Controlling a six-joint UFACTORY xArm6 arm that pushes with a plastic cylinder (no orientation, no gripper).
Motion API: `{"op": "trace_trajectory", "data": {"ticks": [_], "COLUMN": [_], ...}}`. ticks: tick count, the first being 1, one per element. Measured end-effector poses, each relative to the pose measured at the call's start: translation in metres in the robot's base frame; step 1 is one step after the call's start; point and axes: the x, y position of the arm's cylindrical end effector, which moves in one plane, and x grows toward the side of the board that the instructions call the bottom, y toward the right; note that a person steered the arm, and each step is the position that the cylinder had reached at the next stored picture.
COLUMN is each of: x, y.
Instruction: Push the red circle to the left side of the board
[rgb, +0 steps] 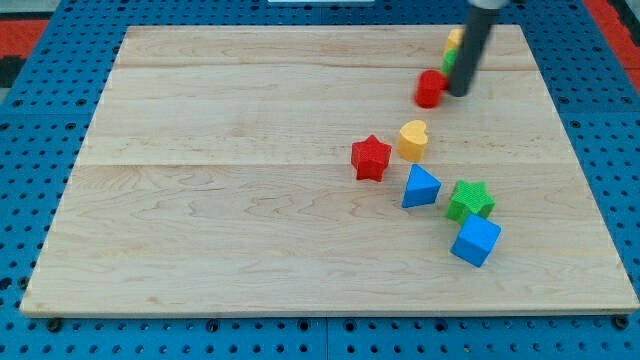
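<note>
Wooden board (250, 200) sat on blue pegboard. No claw here, just my tip (458, 94) touching, I think, the blurry red circle (430, 88) from the view's right, upper right area. Best push: straight left, centred, slow.

The table (250, 200) is pale wood with a fine grain running along its planks and a smooth, matt finish; seams between planks show as faint lines. Around the table lies a blue perforated surface (40, 330), plastic-looking with a slight sheen. On the table, the red star (371, 158), yellow heart (413, 140), blue triangle (420, 188), green star (470, 200) and blue cube (475, 241) look like matt solid-coloured plastic. The red circle (430, 89) is blurred. The rod above my tip (458, 94) is dark and matt
</note>
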Motion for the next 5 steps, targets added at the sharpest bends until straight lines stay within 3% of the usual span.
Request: {"op": "trace_trajectory", "data": {"ticks": [1, 3, 5], "x": [0.0, -0.021, -0.074], "y": [-0.075, -0.017, -0.036]}}
